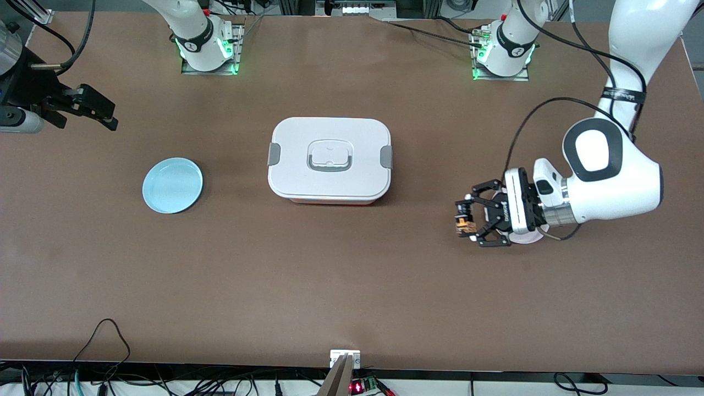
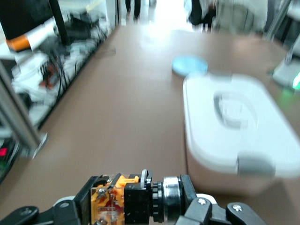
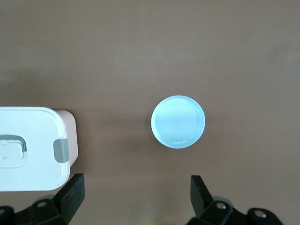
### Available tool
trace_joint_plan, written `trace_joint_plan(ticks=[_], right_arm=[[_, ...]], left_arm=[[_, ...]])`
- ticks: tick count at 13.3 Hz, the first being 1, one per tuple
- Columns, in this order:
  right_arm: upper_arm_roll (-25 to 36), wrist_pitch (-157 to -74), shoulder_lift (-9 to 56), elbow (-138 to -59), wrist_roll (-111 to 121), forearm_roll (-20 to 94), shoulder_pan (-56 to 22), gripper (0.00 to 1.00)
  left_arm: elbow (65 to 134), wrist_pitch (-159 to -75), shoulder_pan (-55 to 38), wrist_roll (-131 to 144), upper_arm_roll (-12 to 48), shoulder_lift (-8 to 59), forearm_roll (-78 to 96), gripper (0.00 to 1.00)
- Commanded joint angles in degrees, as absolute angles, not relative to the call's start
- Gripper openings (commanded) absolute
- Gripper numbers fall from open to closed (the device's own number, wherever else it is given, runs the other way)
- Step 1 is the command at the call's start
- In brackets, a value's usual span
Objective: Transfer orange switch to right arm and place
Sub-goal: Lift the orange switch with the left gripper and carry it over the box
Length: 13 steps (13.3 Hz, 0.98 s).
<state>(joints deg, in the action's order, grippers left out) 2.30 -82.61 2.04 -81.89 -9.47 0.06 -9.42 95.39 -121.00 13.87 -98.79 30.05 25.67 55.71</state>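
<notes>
- The desk carries a white lidded lunch box at its middle, with a pale blue plate lying toward the right arm's end, at about 9 o'clock from the box.
- The left arm's tool hangs high over the desk at about 4 o'clock from the lunch box, toward the left arm's end, its black linkage fingers clamped on the orange switch; the left wrist view shows the switch lying crosswise in the grip, orange body to one side and black cap to the other.
- The right arm's tool waits up in the air with its fingers spread and nothing between them; in the right wrist view the plate lies ahead of those fingers.
- By my reading the pick-up is done; the carry toward the middle, the handover to the right arm and the placing are all left.
- Hidden or unclear: a pale round dish under the left tool is mostly covered, so its contents cannot be told; the right arm is cut off at the front view's edge; the place where the switch is to go is not marked, though the plate seems likely.
</notes>
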Motion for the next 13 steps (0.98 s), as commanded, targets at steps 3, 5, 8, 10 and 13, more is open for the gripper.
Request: trace_joint_plan(ticks=[3, 5, 8, 10, 13], right_arm=[[7.97, -78.58, 0.61, -82.61, -9.67, 21.28, -9.23, 1.0], [10.88, -78.66, 0.7, -86.03, -8.88, 34.21, -9.23, 1.0], [13.27, -79.27, 1.14, -90.25, -8.26, 52.42, -9.14, 1.0], [13.62, -80.85, 1.84, -92.28, -8.26, 62.19, -9.05, 1.0], [13.62, -82.7, 4.39, -92.98, -8.0, 71.43, -9.4, 1.0]], left_arm=[[90.55, -121.63, 13.54, -89.57, 37.08, 23.47, 61.7, 0.0], [88.6, -125.4, 9.77, -86.16, 38.23, 23.82, 64.93, 0.0], [88.24, -133.3, 3.36, -79.64, 38.41, 23.82, 73.54, 0.0], [84.57, -137.79, -1.29, -76.74, 38.41, 24.52, 76.89, 0.0], [83.5, -144.03, -6.4, -69.9, 38.32, 24.7, 80.06, 0.0]])
